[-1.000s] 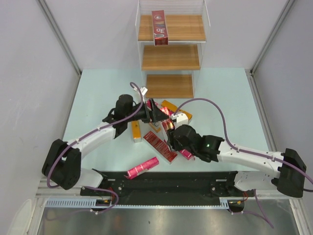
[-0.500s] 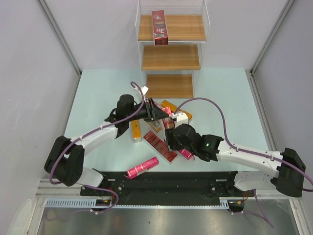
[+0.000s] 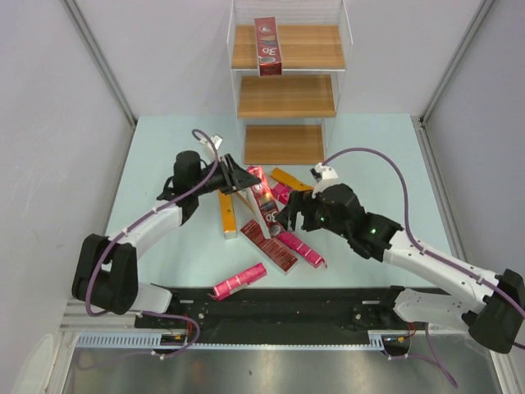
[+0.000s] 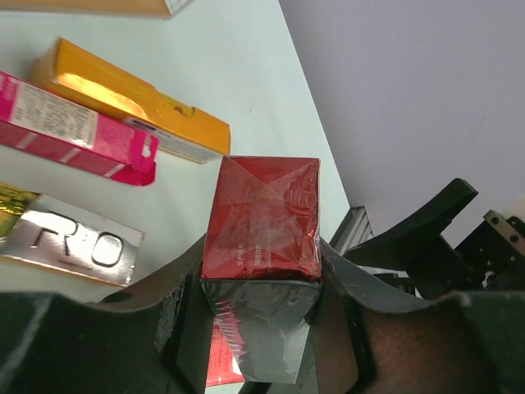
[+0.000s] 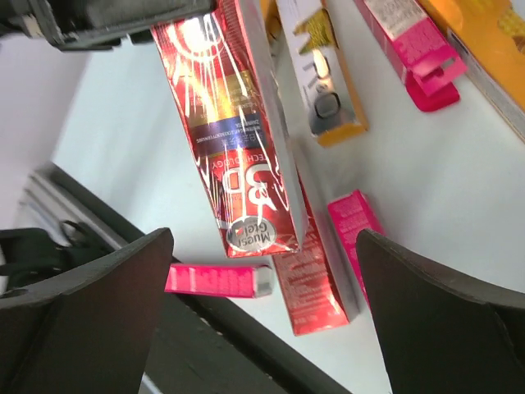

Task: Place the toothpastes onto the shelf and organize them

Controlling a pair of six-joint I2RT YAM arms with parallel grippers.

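**Over the heap, one red carton pinched by the left arm**

Near the middle of the pale green table (image 3: 373,160), the left gripper (image 3: 243,177) is pressed onto one end of the held red carton (image 3: 262,195). Its two fingers (image 4: 176,316) lie flat against opposite sides of the box (the left wrist view shows the square end face poking out between them). This toothpaste box slopes away from the grip toward the right arm, with its free end lower, above the loose cartons.

The right gripper (image 3: 294,220) stands spread wide just beside that free end. In its own camera both of its fingers (image 5: 90,320) sit apart from the box and touch nothing.

Under and around the raised box lie the other toothpastes:

- The left orange carton (image 3: 227,215) lies at the left side of the heap.
- The gold-and-silver carton (image 5: 321,78) lies partly under the raised box.
- The flat red carton (image 3: 268,245) rests on the table, with the near pink carton (image 3: 301,248) just beside it.
- The lone pink carton (image 3: 238,281) lies by itself close to the black base rail (image 3: 287,305).
- The far orange carton (image 3: 294,178) and the far pink carton (image 3: 280,193) lie on the side toward the shelf.

The shelf (image 3: 287,97) stands at the far edge of the table, well apart from both grippers. The shelved red carton (image 3: 267,47) sits on its top board, near the middle; whether it stands upright or lies flat I cannot tell.
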